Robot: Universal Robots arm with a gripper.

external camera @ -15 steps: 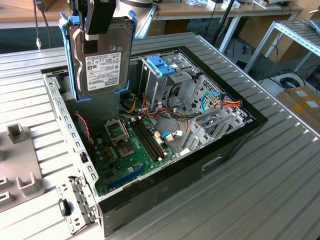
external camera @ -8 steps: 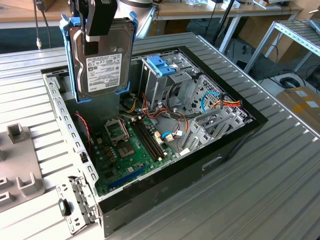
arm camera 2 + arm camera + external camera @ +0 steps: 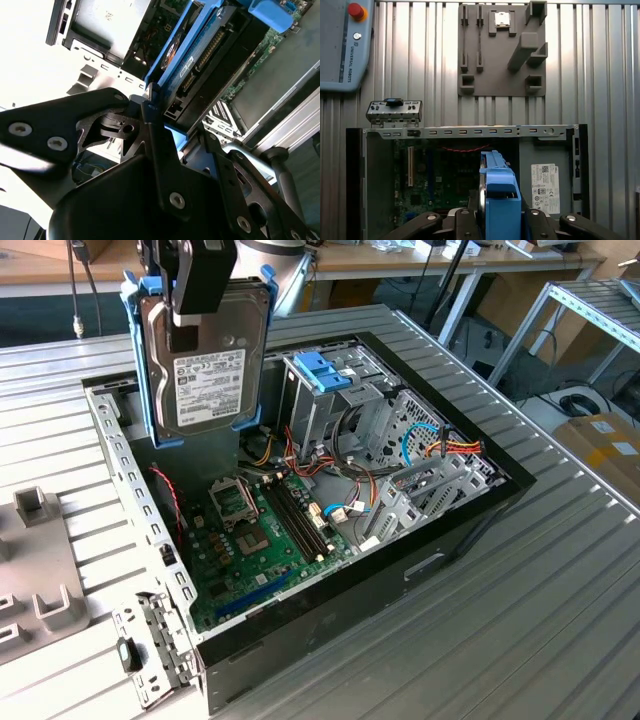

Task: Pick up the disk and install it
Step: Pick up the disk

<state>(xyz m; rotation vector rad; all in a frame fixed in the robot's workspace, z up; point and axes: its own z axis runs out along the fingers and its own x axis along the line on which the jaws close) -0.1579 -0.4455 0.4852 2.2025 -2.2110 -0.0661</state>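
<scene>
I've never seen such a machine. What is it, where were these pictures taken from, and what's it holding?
It is a robot arm ending in a gripper, a two-fingered clamp. One picture comes from a camera standing off the arm; the two wrist views come from cameras riding on it. The gripper is shut on the disk, a hard drive in a blue frame, held upright above an open computer case. The case lies on a ribbed metal table, near a grey fixture plate.

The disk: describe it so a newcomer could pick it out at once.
In the exterior view, find the open computer case. Above it, toward that view's left, the gripper holds the disk upright. Its white label and light blue frame set it apart from the blue handle inside the case.
</scene>
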